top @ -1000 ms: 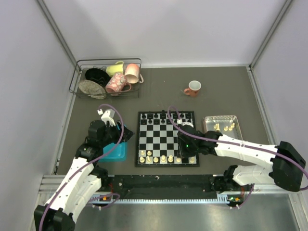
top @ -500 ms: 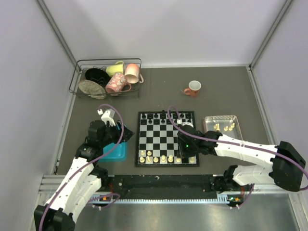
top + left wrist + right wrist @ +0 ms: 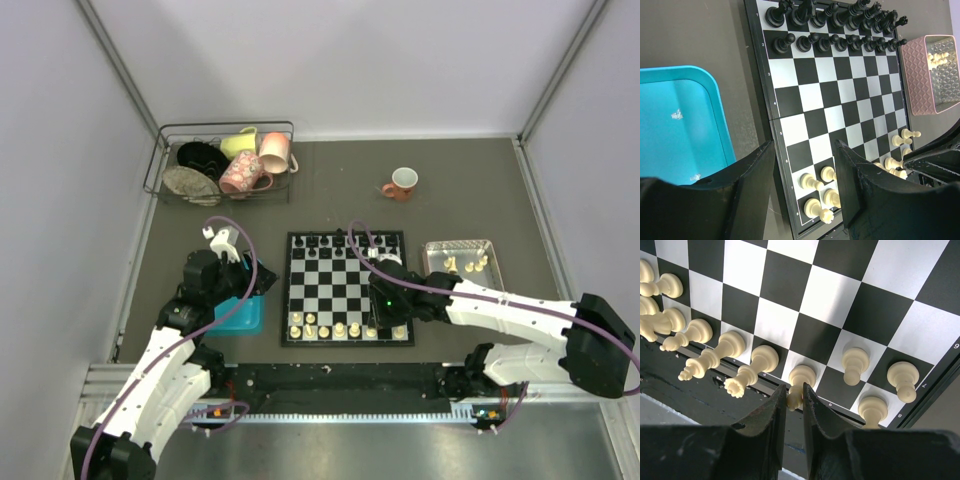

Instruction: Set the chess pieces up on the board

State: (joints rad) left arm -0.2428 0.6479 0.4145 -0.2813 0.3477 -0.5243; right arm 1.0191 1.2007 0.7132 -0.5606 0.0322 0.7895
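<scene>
1. Flat black-and-white chequered board w/ black border: mid-table, between two trays. The far two rows are full of small black figures. The near two rows are only part filled w/ cream ones.
2. Turquoise plastic tray sits just left of the board. Pink ribbed tray sits just right of it, w/ several tiny cream-white chess pieces lying inside, so the job isn't done.
3. My left gripper: jaws apart, nothing between them. It hangs over the strip between the turquoise tray and the board's left edge. Idle, as I read it.
4. My right gripper: low at the board's near edge, right half, fingers clenched on one cream piece.
5. That held piece: its base looks seated on a near-row square, tho I can't be sure it's fully down. A crowned cream neighbour stands just beside on one side, and a round-headed one is near on the other.
6. Step in hand, IMO: setting this piece into the near row.
7. Next move needs:
   - Check the base is flat on the square.
   - Ease the fingers open only a little; there's little room either side.
   - Lift straight up, no sideways drift, so the neighbours don't tip.
   - Then go over to the pink tray for the next piece.
</scene>
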